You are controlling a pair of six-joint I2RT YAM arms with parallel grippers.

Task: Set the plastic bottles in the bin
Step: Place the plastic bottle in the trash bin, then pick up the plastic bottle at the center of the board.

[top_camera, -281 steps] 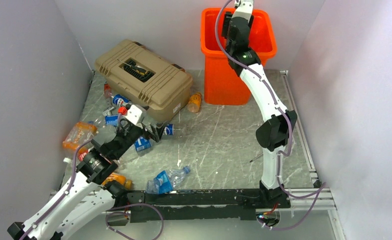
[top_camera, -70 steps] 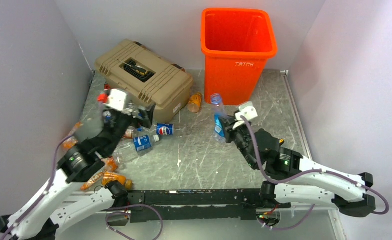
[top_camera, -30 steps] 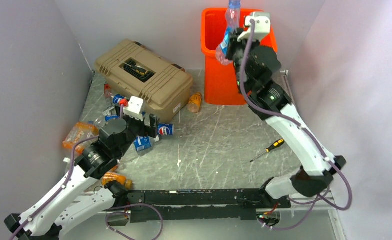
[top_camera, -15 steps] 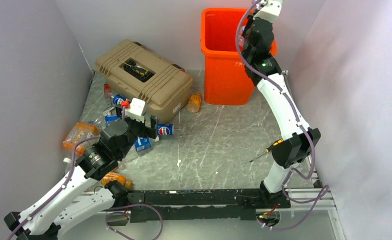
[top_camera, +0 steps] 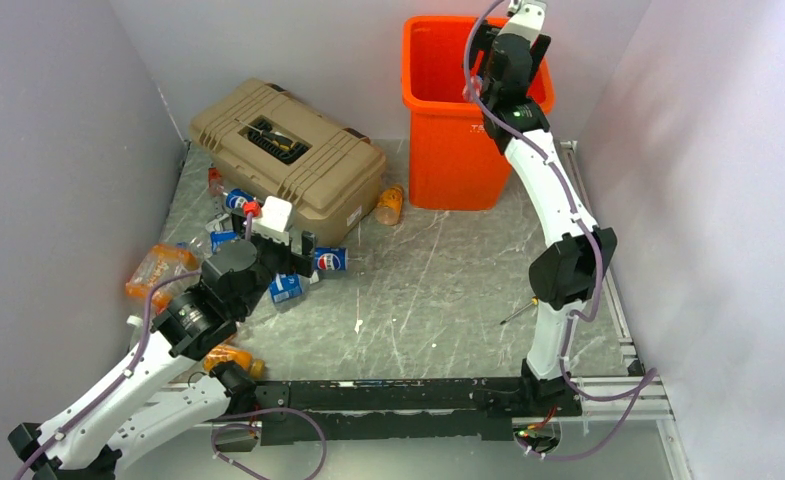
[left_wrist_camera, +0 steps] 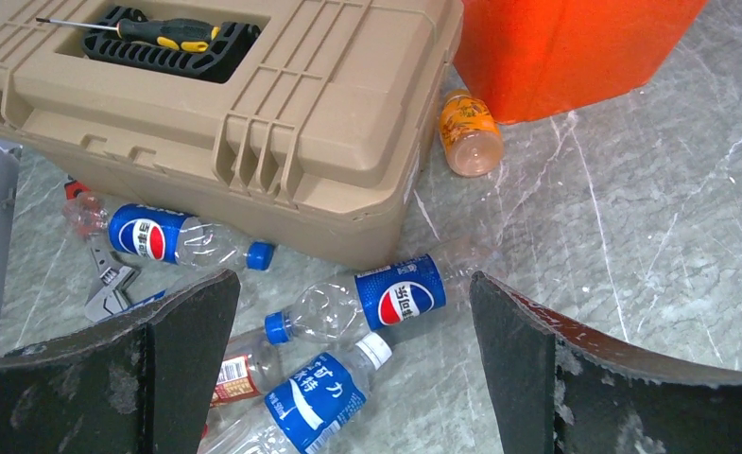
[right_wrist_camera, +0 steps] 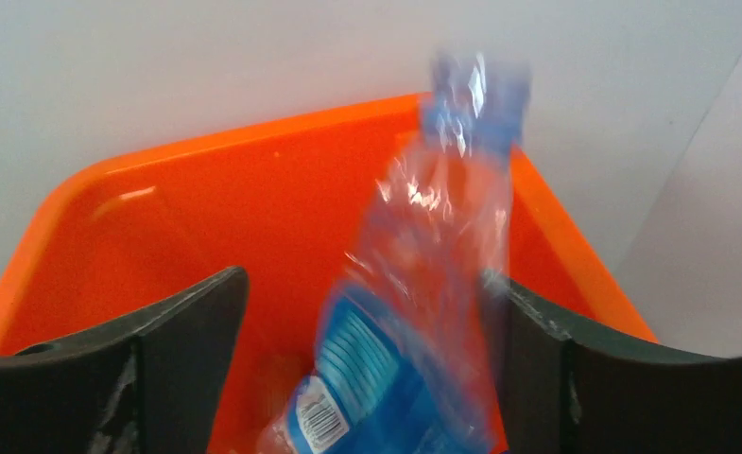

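R gripper (right_wrist_camera: 367, 284) is up over the orange bin (top_camera: 458, 150), which stands at the far edge of the worktop (top_camera: 448, 290), right of centre. Its jaws are wide apart. A clear blue-label water bottle (right_wrist_camera: 423, 284) hangs betw. them, neck up, base down in the bin mouth, smeared by blur. It looks loose & dropping, not clamped, tho I can't tell if it's clear of the right finger. That one's as good as in.

L gripper (left_wrist_camera: 353, 284) is also spread open & empty, hovering over the bottle pile just in front of the tan toolbox (left_wrist_camera: 253, 123) near the far-left corner. Directly below lies a Pepsi bottle (left_wrist_camera: 400, 293), flat, blue cap twd the left finger, base twd the right. So its long axis runs approx. along the line betw. the fingers, and closing as-is would pinch it end to end. Prob. needs a wrist turn before descending.

L arm is far nearer. More lie close by, e.g. a white-cap blue-label bottle (left_wrist_camera: 319, 402) just beside it & a small orange bottle (left_wrist_camera: 466, 137) by the bin's foot.
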